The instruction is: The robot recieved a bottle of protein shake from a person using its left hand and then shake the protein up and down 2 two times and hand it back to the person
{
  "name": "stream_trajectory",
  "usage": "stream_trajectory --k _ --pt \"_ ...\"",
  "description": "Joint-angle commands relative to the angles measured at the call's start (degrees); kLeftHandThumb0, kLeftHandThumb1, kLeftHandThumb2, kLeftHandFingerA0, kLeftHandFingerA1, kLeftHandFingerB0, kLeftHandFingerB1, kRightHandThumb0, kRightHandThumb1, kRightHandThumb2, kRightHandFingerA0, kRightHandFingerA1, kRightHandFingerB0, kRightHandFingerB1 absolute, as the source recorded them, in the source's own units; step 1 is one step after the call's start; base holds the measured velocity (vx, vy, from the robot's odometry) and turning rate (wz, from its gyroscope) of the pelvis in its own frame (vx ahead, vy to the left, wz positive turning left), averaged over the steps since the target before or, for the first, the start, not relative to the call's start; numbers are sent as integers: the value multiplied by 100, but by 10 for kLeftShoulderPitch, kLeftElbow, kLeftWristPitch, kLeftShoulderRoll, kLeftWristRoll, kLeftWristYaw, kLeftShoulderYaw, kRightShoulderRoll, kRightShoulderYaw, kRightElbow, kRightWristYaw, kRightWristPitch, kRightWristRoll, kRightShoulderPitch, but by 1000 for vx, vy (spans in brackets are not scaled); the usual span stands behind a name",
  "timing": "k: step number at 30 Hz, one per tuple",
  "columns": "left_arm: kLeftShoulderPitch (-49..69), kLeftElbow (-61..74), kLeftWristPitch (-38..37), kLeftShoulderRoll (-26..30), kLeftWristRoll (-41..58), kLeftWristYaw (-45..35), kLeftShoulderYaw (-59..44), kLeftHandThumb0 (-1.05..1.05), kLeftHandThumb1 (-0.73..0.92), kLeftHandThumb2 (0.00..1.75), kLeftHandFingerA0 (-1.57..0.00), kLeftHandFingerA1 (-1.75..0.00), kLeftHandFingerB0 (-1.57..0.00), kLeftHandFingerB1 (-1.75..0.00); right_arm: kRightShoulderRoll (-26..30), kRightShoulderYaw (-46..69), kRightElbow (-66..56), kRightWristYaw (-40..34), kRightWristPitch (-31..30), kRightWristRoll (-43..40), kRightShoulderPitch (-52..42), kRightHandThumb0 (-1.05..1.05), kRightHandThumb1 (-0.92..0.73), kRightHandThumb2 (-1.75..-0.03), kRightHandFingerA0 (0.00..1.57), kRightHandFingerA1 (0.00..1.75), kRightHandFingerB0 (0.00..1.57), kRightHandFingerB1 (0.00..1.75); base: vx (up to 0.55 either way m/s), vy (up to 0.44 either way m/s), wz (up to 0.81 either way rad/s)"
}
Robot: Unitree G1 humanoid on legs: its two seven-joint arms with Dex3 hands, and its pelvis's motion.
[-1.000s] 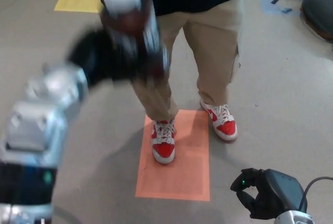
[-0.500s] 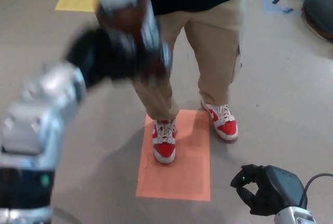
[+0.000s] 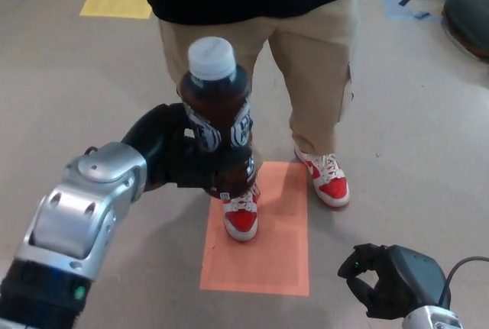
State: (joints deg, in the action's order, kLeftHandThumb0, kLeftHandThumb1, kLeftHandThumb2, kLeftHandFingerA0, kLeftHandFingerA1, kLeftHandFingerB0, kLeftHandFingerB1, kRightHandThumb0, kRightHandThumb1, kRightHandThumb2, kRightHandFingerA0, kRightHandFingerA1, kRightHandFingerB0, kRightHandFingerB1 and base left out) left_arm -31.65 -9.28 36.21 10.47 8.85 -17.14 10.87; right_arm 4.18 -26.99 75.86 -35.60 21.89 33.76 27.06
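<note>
Bottle (image 3: 218, 119) of protein shake is sitting upright in our left hand (image 3: 179, 157), white cap (image 3: 212, 57) up, its long axis running close to vertical and leaning only slightly. We are gripping it around the lower body, black fingers (image 3: 200, 172) wrapping the label, so the dark upper half and cap are standing free above the hand. Our left arm (image 3: 80, 218) is reaching in from the left, forearm angling up toward the middle of the view.

Moving across, the person (image 3: 306, 54) is standing straight ahead of the bottle, in tan trousers and red-and-white shoes, one foot on the orange floor mat (image 3: 267, 256). Only part of a hand of theirs is showing, at the top edge, so we cannot tell whether they are ready to take it. The bottle is lying between us and them, near their legs in the view, so the return, whenever it comes, looks like a forward reach with the cap end kept free for them to take. Whether the two shakes are finished we cannot say from here.

Down at the right, our right hand (image 3: 382, 287) is hanging low, fingers curled in, holding nothing, well apart from the bottle.
</note>
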Motion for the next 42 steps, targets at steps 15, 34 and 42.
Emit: stream_trajectory --k 15,34,42 --pt "-168 -75 62 37 5 -84 -28 -21 82 64 -76 -168 -48 -124 4 1 0 -4 3 5 -20 -42 -65 -79 101 72 94 58 0 0 0" --pt "-208 -87 84 37 -5 -63 -81 -23 74 62 -91 -122 -73 -77 6 2 -1 -5 2 5 -23 -43 -66 -74 101 69 95 57 0 0 0" --pt "-181 -63 100 64 12 -131 -59 -83 52 84 0 0 0 0 6 0 -1 -9 4 8 -25 -44 -67 -72 98 69 93 58 0 0 0"
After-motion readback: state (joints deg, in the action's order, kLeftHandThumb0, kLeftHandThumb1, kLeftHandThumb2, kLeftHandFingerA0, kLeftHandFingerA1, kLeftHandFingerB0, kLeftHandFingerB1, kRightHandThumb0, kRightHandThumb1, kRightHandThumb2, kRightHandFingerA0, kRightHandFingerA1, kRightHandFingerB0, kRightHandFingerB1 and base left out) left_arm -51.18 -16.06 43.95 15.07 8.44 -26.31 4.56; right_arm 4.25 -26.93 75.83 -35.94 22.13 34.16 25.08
